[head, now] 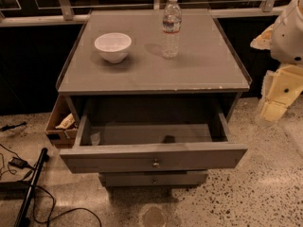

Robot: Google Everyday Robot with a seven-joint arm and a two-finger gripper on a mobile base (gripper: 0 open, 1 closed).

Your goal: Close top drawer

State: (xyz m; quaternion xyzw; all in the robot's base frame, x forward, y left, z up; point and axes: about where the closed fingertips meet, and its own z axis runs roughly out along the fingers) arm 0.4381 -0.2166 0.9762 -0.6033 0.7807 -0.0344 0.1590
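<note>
The top drawer [154, 157] of the grey cabinet [154, 79] stands pulled far out toward me. Its flat front carries one small round metal knob [155, 163] at the centre. The inside looks nearly bare, with a small pale scrap at its left end. A lower drawer front [154, 178] with a like knob sits pushed in beneath it. My gripper [273, 103] is the cream-coloured part at the right edge, below the white arm [289, 32]. It hangs to the right of the cabinet, apart from the drawer and holding nothing.
A white bowl [112, 46] and a clear water bottle [171, 27] stand on the cabinet top. An open cardboard box [59, 122] sits against the cabinet's left side. Cables and a black pole [28, 188] lie on the speckled floor at left. A silver-grey railing runs behind.
</note>
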